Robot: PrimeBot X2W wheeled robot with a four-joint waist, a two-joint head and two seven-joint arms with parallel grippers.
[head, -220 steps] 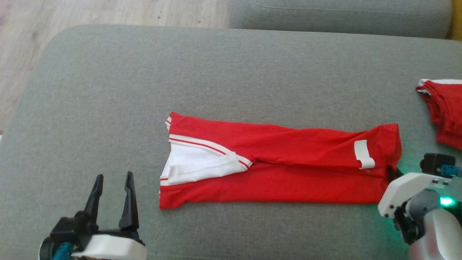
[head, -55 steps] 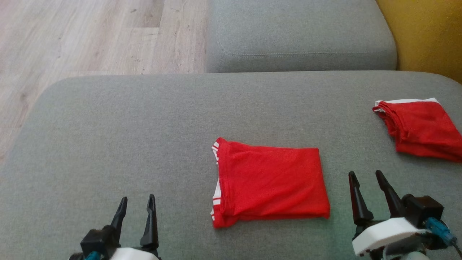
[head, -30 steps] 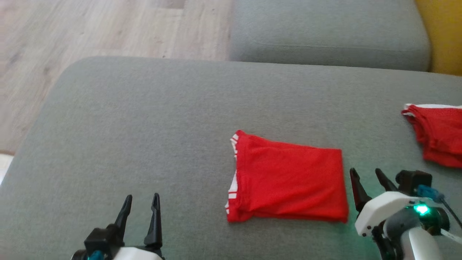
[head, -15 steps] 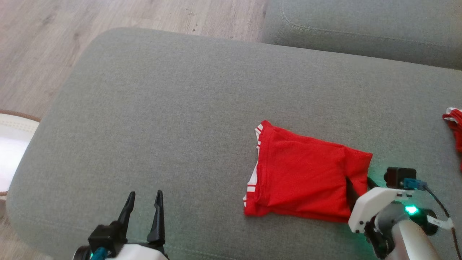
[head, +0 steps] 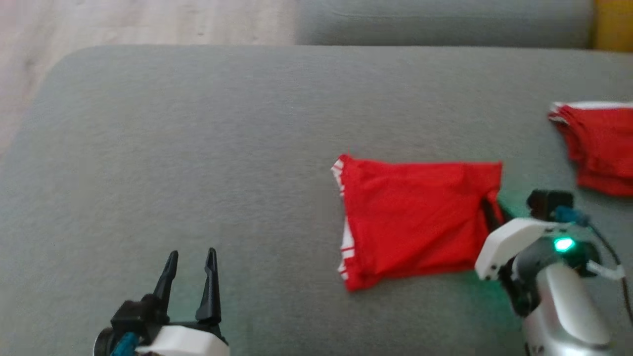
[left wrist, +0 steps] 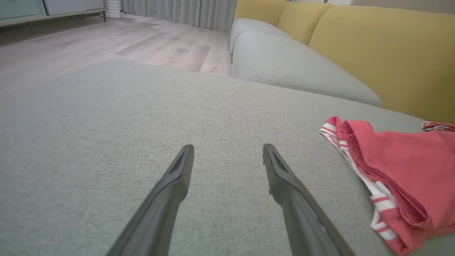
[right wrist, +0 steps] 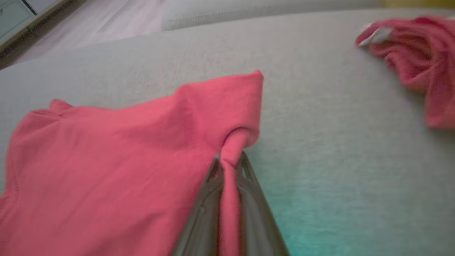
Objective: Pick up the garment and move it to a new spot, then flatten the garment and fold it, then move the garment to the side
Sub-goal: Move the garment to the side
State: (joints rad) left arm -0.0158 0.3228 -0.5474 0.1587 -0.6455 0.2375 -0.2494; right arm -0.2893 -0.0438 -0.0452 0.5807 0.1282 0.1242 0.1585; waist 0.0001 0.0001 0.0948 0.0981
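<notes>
The folded red garment [head: 415,222] lies on the grey sofa seat [head: 198,148], right of the middle in the head view. It forms a rough rectangle with its striped trim [head: 344,242], white and red, along the left edge.

The right pincer [head: 490,210] is at the garment's right edge, its two dark fingers [right wrist: 208,199] pressed together on a pinch of the red cloth. In the right wrist view the fabric is gathered into a narrow ridge that runs down between them. The corner above the ridge puckers and stands slightly off the seat, while the rest of the garment lies flat to the left of that grip. A green light [head: 564,244] glows on the right wrist and tints the seat beneath it.

The left pincer [head: 190,257] is over bare seat at the lower left of the head view, well apart from the garment. Its fingers are spread wide with nothing between them. In the left wrist view the garment's striped edge shows to the right of those fingers, its layers stacked.

A second red garment [head: 598,146] with a white edge lies bunched on the same seat at the far right, apart from the first. Behind the seat is another grey cushion [head: 440,22], with a yellow backrest [left wrist: 373,53] beyond it. Pale wood floor [head: 123,20] shows at the upper left.
</notes>
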